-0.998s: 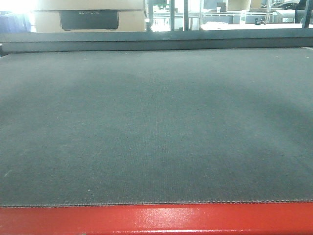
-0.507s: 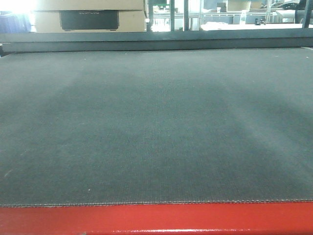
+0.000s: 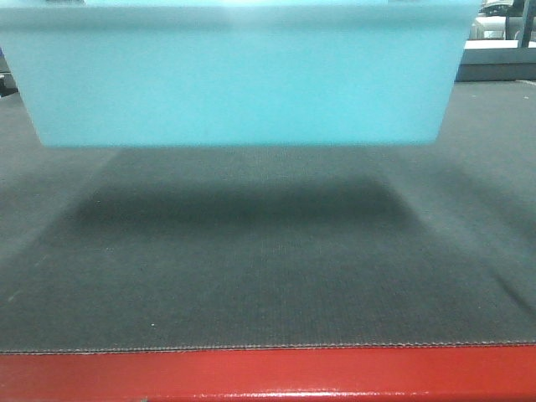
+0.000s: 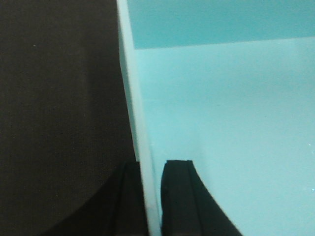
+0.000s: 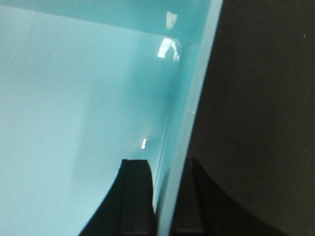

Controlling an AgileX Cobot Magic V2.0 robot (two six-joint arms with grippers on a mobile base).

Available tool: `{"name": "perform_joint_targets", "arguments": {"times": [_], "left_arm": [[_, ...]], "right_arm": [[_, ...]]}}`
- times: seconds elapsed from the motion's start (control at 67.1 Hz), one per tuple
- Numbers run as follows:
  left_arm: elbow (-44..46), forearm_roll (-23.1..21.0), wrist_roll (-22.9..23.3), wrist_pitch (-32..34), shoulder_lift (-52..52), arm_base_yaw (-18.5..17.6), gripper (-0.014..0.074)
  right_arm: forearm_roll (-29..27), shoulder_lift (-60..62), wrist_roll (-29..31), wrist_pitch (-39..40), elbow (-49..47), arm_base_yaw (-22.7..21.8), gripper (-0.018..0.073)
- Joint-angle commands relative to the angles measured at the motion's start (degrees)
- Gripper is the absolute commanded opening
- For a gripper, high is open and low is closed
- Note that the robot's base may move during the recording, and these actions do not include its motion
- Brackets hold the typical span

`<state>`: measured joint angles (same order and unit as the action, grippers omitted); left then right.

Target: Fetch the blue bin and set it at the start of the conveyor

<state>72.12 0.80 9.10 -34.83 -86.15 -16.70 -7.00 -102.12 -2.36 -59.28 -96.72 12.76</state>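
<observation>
Above the conveyor start [image 3: 268, 285] hangs the blue bin [image 3: 243, 79], clear of the dark belt and casting a broad shadow [image 3: 243, 209] on it; the bin fills the upper part of the front view, its near wall facing the camera, well back from the red frame [image 3: 268, 373] at the near edge. The left gripper [image 4: 150, 172] is clamped on one side wall, one finger inside the tub and one outside; the right gripper [image 5: 162, 167] pinches the opposite wall the same way.

Each hold is only a thin pinch on a smooth, slightly tapered wall, so the bin could slide out of one grasp and tip if the arms do not descend together; uneven lowering would land one corner first and rock the tub; letting go while it is still in the air would drop it onto the belt; the inside fingers could also catch the rim on withdrawal and drag the bin askew.

Half a second ago the front view shows a bare belt with a cardboard box and railings behind; now the bin hides most of that background and the shadow has appeared.
</observation>
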Motion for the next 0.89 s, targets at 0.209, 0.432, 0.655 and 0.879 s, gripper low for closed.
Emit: {"name": "perform_joint_targets", "arguments": {"times": [0.209, 0.432, 0.655, 0.879], "left_arm": [[0.2, -1.9, -0.6, 3.6, -3.4, -0.2, 0.0068], [0.2, -2.9, -0.6, 2.8, -2.9, -0.2, 0.0597], [2.6, -2.9, -0.6, 0.1, 1.1, 0.2, 0.0445], [3.2, -2.7, -0.6, -1.1, 9.3, 3.6, 0.0148]], "right_arm": [[0.6, -4.0, 1.4, 2.4, -0.4, 0.0, 0.0253], [0.8, -1.6, 1.4, 2.4, -0.5, -0.3, 0.0557], [0.8, 5.3, 1.4, 2.5, -0.5, -3.7, 0.0332], [0.8, 12.8, 1.4, 0.9, 0.8, -10.3, -0.008]]}}
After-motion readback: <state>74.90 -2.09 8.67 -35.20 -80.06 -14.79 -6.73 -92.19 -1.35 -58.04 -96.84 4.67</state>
